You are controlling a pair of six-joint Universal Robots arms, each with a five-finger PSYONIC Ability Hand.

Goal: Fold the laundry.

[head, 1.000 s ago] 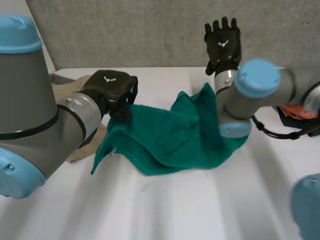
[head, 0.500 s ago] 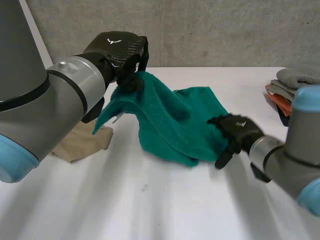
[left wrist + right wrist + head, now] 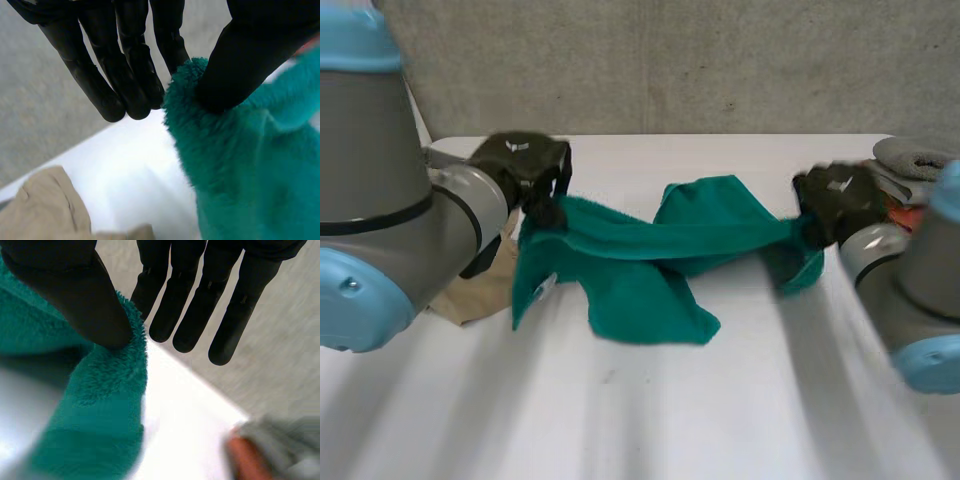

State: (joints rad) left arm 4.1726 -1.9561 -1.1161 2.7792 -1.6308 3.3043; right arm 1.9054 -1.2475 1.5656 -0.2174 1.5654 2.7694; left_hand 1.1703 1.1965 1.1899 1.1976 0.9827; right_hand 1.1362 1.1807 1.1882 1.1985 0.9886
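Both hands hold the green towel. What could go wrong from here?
The left hand and right hand each pinch only a little of the edge of the green towel, so it may slip out. The towel's middle sags bunched on the table, so laying it down might trap creases.

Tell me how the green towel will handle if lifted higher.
Likely floppy: the green towel sags and drapes between the left hand and right hand. Probably light, since a pinch at each end carries it. Its fuzzy pile should resist slipping.
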